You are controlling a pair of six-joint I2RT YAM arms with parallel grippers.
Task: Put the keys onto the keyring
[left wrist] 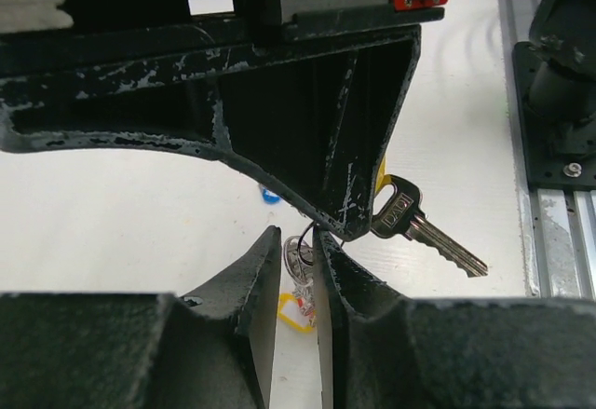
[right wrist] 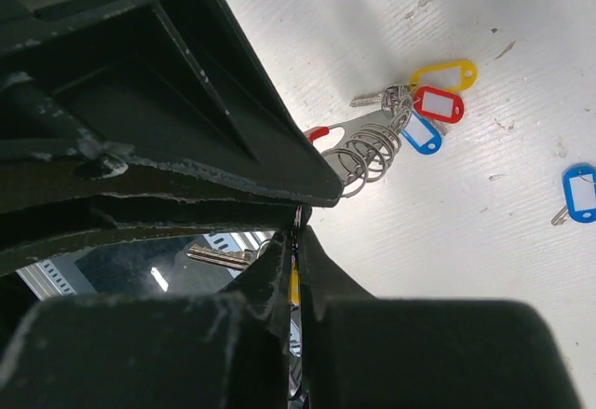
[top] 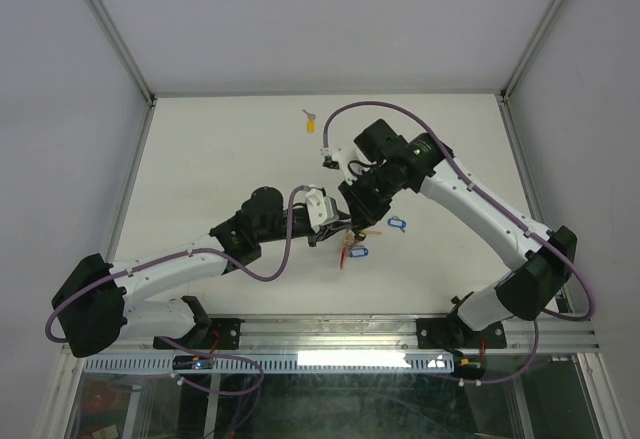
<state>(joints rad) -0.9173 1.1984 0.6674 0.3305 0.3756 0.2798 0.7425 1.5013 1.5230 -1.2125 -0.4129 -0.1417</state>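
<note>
On a white table (top: 200, 179), we see the left gripper (left wrist: 298, 252) slightly open at the keyring (right wrist: 365, 153), its yellow, red and blue tags (right wrist: 438, 104) bunched together. The right gripper (right wrist: 296, 238), tip to tip with it, clamps a key (left wrist: 414, 224). Near them lies a blue-tagged key (top: 397, 224); toward the far edge, a yellow-tagged key (top: 310, 123).
</note>
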